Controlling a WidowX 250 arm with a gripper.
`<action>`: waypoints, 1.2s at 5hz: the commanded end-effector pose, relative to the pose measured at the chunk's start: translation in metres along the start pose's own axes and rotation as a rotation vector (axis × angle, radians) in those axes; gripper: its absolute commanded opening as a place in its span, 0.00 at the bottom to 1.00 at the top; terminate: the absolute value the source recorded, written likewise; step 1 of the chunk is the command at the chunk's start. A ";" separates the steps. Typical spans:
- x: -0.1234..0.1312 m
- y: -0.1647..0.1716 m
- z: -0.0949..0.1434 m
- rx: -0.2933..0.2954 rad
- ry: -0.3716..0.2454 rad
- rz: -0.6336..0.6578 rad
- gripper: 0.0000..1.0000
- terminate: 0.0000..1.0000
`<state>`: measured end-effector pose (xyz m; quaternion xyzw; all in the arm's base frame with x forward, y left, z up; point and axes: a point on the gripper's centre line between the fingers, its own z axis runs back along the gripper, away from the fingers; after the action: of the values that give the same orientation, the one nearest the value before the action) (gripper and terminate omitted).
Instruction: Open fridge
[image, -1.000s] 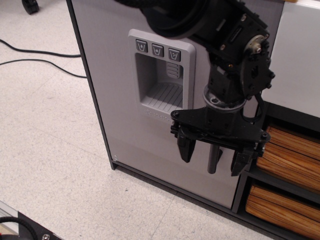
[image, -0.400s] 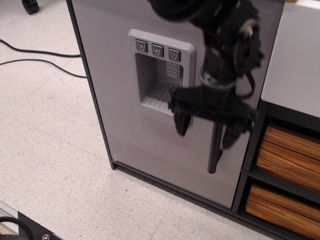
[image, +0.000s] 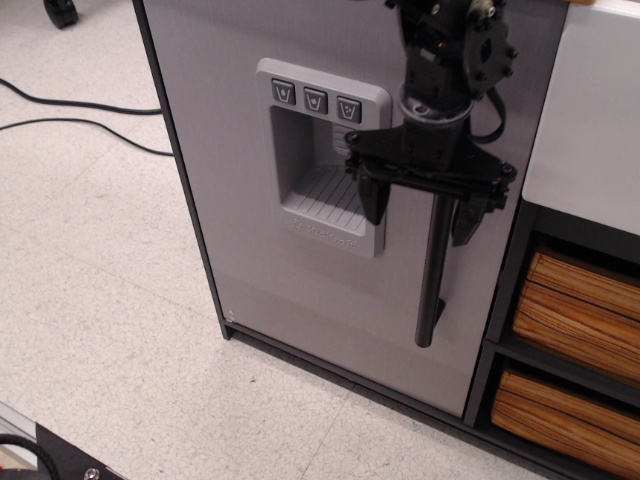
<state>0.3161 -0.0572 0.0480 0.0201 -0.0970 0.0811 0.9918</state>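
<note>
Near the right edge of the small light grey toy fridge (image: 250, 250), my black gripper (image: 418, 212) hangs with one finger on each side of the black upright bar handle (image: 433, 270). My jaws are wide apart and grip nothing. The fridge stands on the pale speckled floor (image: 100, 330), its door shut and flat, with a sunken grey dispenser (image: 318, 150) and three buttons toward the top middle. I think the door is light plastic and will swing easily. The handle looks stiff, smooth and maybe a bit slippery, so I should squeeze it near its middle and pull gently, or the whole fridge may slide. Right beside it is a dark unit with wood-coloured drawers (image: 580, 310) and a white top. Black cables (image: 70, 110) lie near the floor's top left corner.
</note>
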 end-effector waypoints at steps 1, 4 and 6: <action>0.024 -0.009 0.006 -0.033 -0.041 -0.078 1.00 0.00; 0.037 -0.023 0.000 -0.044 -0.099 -0.164 1.00 0.00; 0.035 -0.023 0.005 -0.093 -0.189 -0.163 0.00 0.00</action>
<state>0.3473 -0.0702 0.0391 -0.0048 -0.1622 -0.0032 0.9867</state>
